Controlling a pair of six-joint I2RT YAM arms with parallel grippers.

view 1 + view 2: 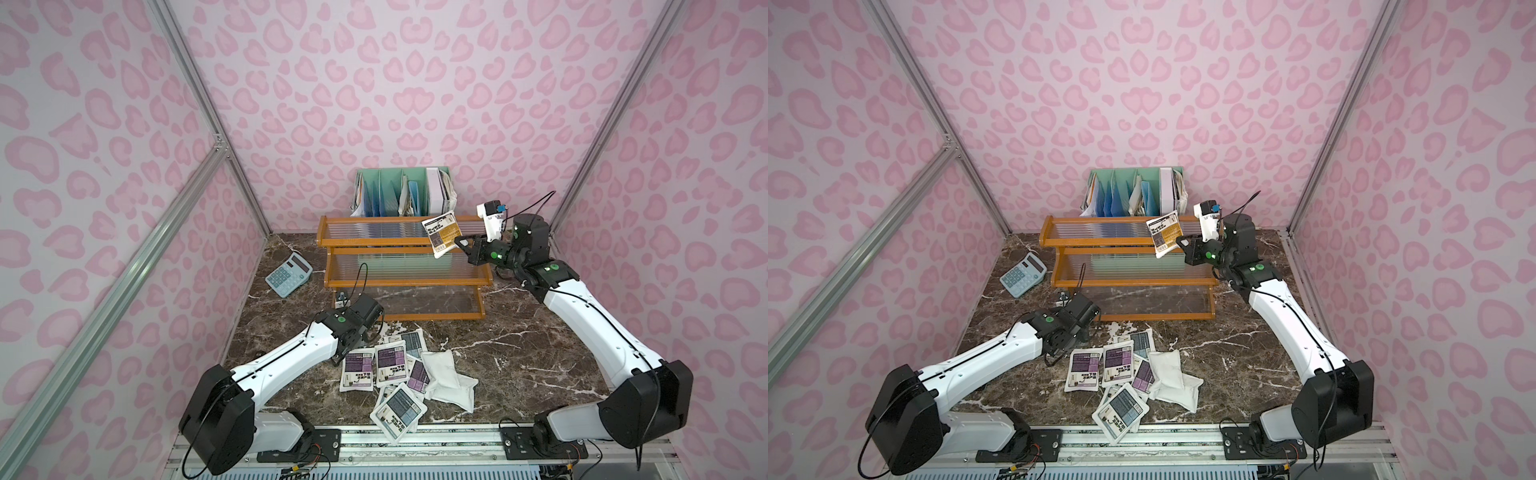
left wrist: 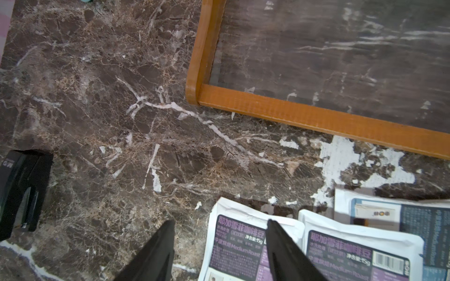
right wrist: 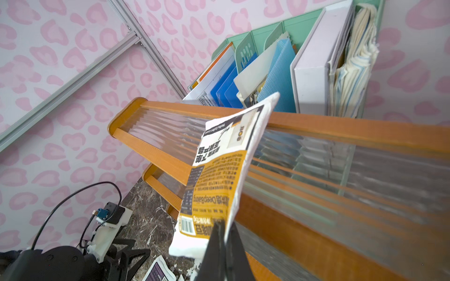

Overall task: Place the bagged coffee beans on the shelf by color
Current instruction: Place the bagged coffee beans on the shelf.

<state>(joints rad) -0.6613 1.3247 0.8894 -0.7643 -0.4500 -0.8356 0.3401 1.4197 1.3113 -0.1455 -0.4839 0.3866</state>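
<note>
Right wrist view: right gripper (image 3: 226, 227) clamps a yellow-orange pouch (image 3: 214, 175) at the shelf (image 3: 341, 124), top tier; left gripper (image 2: 219, 243) parted, seemingly empty.

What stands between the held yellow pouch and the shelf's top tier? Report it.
Nothing visible does. The right end effector holds the yellow pouch in the air at the top tier of the shelf, whose panel lies bare.

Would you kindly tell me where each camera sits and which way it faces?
Both top views: high behind the robot, facing the pink-patterned back wall; both arms, orange-brown wooden stepped shelf.
Left wrist: looks down at dark marble table, purple-labelled white pouches; open left gripper shows.
Right wrist: faces shelf; right gripper shut on yellow-labelled white pouch.
All share the shelf.
</note>
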